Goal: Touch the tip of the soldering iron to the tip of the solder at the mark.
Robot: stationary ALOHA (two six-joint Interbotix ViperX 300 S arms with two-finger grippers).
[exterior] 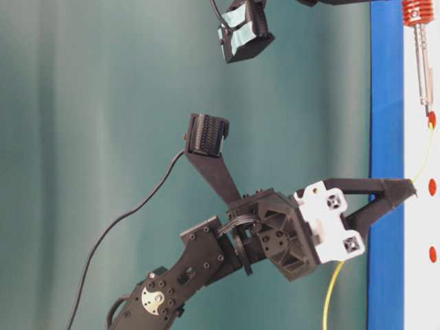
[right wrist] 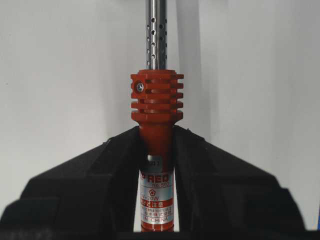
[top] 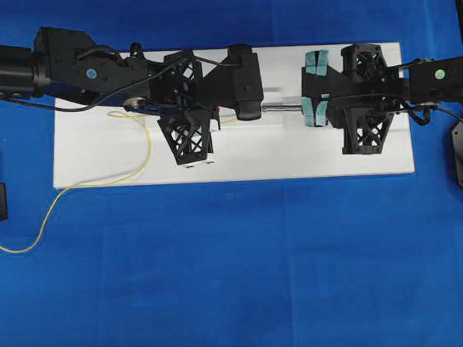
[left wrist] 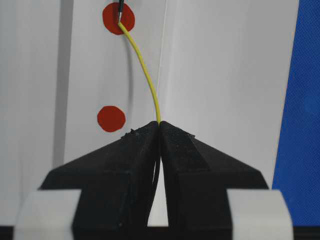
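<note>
Fingers [left wrist: 135, 150] tight on solder [left wrist: 145, 75], tip seemingly at mark [left wrist: 118, 18].

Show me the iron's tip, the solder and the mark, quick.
soldering iron [exterior: 427, 108]: table-level view, dark tip end of its shaft.
solder [left wrist: 143, 72]: left wrist view, yellow wire midway between the gripper and the dot.
mark [left wrist: 111, 20]: left wrist view, left part of the red dot.

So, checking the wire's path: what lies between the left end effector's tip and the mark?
Only the solder itself, arcing over bare white board from the left end effector to the mark, in the left wrist view.
</note>
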